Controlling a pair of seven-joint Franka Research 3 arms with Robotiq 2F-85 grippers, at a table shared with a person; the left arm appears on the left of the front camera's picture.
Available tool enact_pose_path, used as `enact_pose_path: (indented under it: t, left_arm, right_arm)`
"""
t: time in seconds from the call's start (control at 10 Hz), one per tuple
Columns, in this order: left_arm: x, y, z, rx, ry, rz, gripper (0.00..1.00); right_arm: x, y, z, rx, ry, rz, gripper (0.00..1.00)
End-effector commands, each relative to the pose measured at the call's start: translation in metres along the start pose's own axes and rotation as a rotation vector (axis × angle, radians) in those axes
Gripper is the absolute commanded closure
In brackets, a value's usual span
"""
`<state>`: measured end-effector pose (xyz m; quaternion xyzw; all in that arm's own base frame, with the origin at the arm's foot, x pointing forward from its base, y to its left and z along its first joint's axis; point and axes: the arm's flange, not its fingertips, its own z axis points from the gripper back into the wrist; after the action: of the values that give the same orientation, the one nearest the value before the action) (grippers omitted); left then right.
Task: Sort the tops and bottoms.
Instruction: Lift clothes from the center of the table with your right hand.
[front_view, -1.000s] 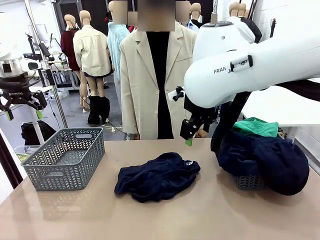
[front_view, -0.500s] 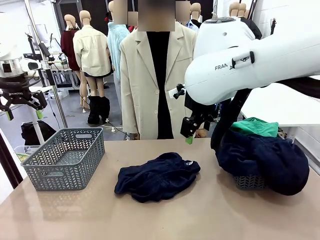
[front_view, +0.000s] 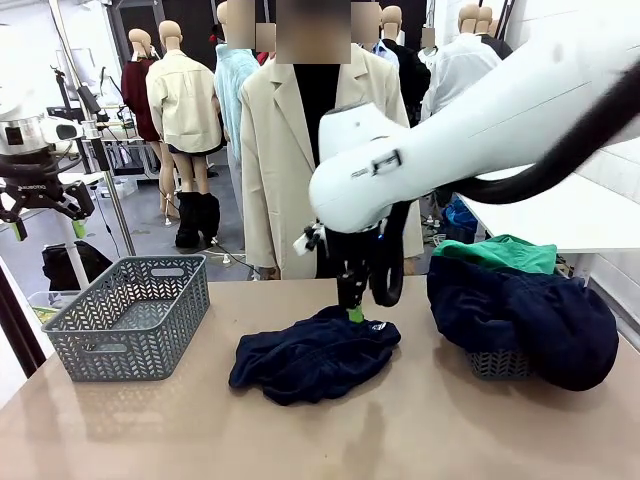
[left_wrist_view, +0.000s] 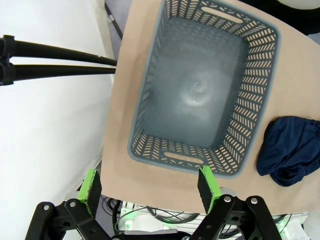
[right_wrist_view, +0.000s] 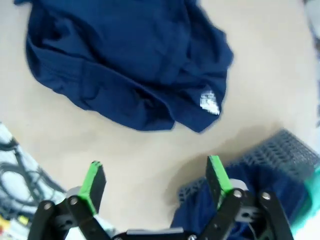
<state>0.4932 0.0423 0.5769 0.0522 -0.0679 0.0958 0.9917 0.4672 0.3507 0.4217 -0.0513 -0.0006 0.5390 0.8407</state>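
Where the lattice-walled basket (front_view: 130, 320) sits, crumpled navy garment (front_view: 312, 357) adjoins

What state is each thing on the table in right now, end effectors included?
Navy garment: crumpled, loose on the table.
Grey basket: empty.
Right basket: heaped with dark navy and green garments.
Right end effector: open, above the navy garment's far edge.
Left end effector: open, high off the table's left side.

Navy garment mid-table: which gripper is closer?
Right. The right gripper, open, hangs just above the navy garment's far edge; the left gripper, open, sits high off the table's left side.
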Motion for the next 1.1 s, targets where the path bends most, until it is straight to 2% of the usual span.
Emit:
enact_pose_path:
  t: [0.0, 0.2, 0.6, 0.7, 1.0]
  left_arm:
    - [0.002, 0.003, 0.003, 0.015, 0.002, -0.003, 0.0]
    - [0.002, 0.003, 0.003, 0.015, 0.002, -0.003, 0.0]
    - [0.002, 0.003, 0.003, 0.015, 0.002, -0.003, 0.0]
    - [0.002, 0.003, 0.003, 0.015, 0.002, -0.003, 0.0]
    - [0.002, 0.003, 0.003, 0.015, 0.002, -0.003, 0.0]
  right_arm:
    - [0.024, 0.0, -0.024, -0.084, 0.077, 0.198, 0.0]
    - [0.023, 0.008, -0.046, -0.091, -0.002, 0.25, 0.0]
    - [0.011, 0.048, -0.058, -0.139, -0.098, 0.128, 0.0]
    - [0.03, 0.019, -0.052, -0.093, -0.033, 0.204, 0.0]
    - [0.027, 0.029, -0.053, -0.103, -0.056, 0.183, 0.0]
